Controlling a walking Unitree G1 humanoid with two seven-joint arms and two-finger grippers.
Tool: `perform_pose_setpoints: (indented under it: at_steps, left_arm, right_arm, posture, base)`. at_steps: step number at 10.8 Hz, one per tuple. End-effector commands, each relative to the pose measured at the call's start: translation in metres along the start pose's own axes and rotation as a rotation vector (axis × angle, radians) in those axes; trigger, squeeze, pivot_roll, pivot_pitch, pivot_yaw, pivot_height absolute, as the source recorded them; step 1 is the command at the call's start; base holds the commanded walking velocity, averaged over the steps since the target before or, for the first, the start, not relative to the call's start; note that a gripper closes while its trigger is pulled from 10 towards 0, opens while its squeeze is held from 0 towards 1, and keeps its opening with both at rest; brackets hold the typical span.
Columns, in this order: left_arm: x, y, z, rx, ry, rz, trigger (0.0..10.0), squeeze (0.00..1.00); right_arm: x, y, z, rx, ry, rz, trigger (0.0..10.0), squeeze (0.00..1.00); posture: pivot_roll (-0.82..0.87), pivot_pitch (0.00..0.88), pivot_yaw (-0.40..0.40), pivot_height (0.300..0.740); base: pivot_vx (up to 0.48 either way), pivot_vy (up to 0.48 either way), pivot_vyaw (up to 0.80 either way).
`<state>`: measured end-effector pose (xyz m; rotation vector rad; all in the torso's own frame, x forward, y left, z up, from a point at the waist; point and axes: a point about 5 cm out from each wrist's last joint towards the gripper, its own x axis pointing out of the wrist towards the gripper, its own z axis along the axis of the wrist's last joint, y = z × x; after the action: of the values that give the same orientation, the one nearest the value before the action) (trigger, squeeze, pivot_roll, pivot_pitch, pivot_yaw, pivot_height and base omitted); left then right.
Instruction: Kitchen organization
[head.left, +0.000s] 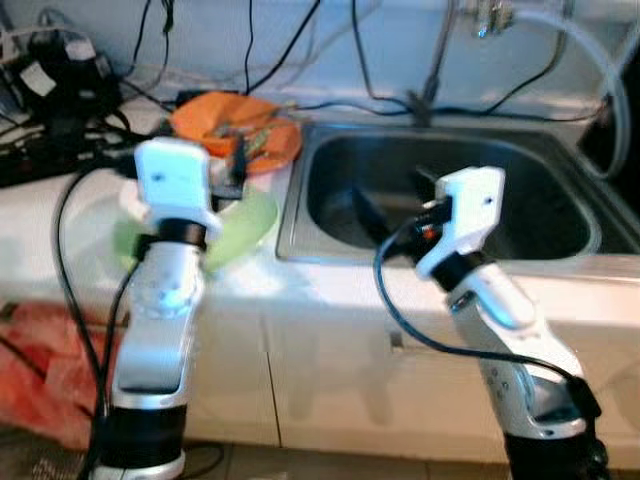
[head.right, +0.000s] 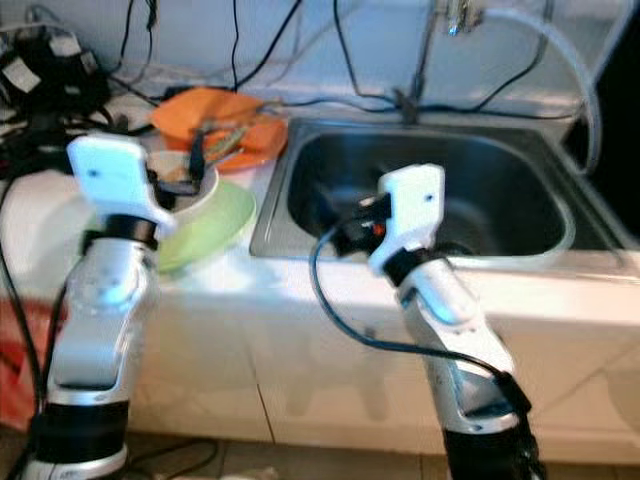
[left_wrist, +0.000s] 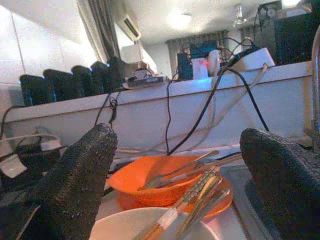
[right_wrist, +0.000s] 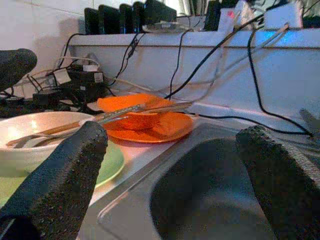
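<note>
Orange bowl (left_wrist: 150, 181) w/ utensils, left gripper (left_wrist: 180, 175) open

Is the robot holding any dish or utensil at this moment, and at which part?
Nothing is held. The left gripper is open above the white bowl, and the right gripper is open at the sink edge, with nothing between the fingers.

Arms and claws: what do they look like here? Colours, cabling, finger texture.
Both arms are silver with black joint bands and a white boxy wrist housing. A black cable loops along each arm. The left claw and right claw each have two thick black fingers with a rough, knurled surface and rounded tips.
</note>
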<state>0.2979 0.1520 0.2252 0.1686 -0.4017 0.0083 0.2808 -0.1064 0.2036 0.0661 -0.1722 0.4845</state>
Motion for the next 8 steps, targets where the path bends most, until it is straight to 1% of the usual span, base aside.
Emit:
perform_pose_setpoints:
  at_steps: [1, 2, 4, 8]
  left_arm:
    - [0.0001, -0.0033, 0.0021, 0.007, -0.003, -0.02, 10.0, 0.0]
    - [0.0002, -0.0046, -0.0002, 0.01, 0.017, -0.03, 10.0, 0.0]
    - [0.0009, -0.0065, 0.0009, -0.008, 0.012, -0.046, 10.0, 0.0]
    - [0.0013, -0.0058, 0.0002, -0.02, 0.023, -0.044, 10.0, 0.0]
  right_arm:
    - [-0.0021, -0.0046, 0.0005, -0.011, -0.001, -0.021, 10.0, 0.0]
    - [-0.0022, -0.0046, -0.0002, -0.01, 0.002, -0.025, 10.0, 0.0]
    - [-0.0027, -0.0045, -0.0006, -0.01, 0.004, -0.027, 10.0, 0.0]
    - [-0.0028, -0.0036, -0.0014, -0.014, 0.005, -0.028, 10.0, 0.0]
  posture:
    - [0.11, 0.004, 0.033, 0.74]
    - [0.11, 0.005, 0.034, 0.74]
    - [0.11, 0.008, 0.036, 0.74]
    - [0.11, 0.009, 0.036, 0.74]
  base:
    - [0.0, 0.0, 0.0]
    - [0.0, 0.0, 0.0]
    - [0.0, 0.0, 0.0]
    - [0.466, 0.0, 0.0]
